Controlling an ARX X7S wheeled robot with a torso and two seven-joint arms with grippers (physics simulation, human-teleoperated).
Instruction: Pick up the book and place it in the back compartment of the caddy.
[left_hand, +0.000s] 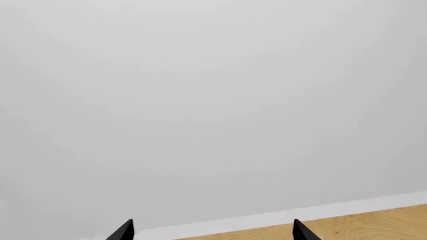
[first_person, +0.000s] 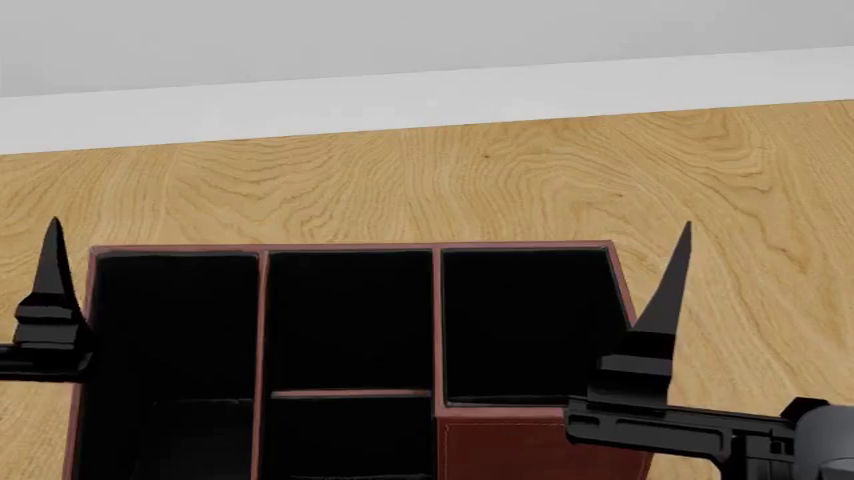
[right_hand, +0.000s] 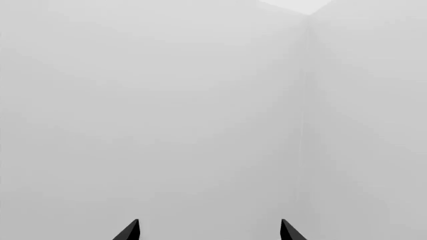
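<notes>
Right pincer (first_person: 674, 300) nearest the lens, at the caddy's (first_person: 350, 248) right wall; left pincer (first_person: 51, 300) at its left wall. Both spread, empty, tips angled up toward wall. Back compartment (first_person: 350, 435) lies between them. Book not visible: bearing, long axis, nearer arm unknown.

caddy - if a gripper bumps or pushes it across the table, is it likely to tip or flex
The caddy probably slides rather than tips: it looks low, wide and flat-sided on the smooth wooden table. It likely stays stiff, since its dividers brace the thin rims. An off-centre push might turn it.
</notes>
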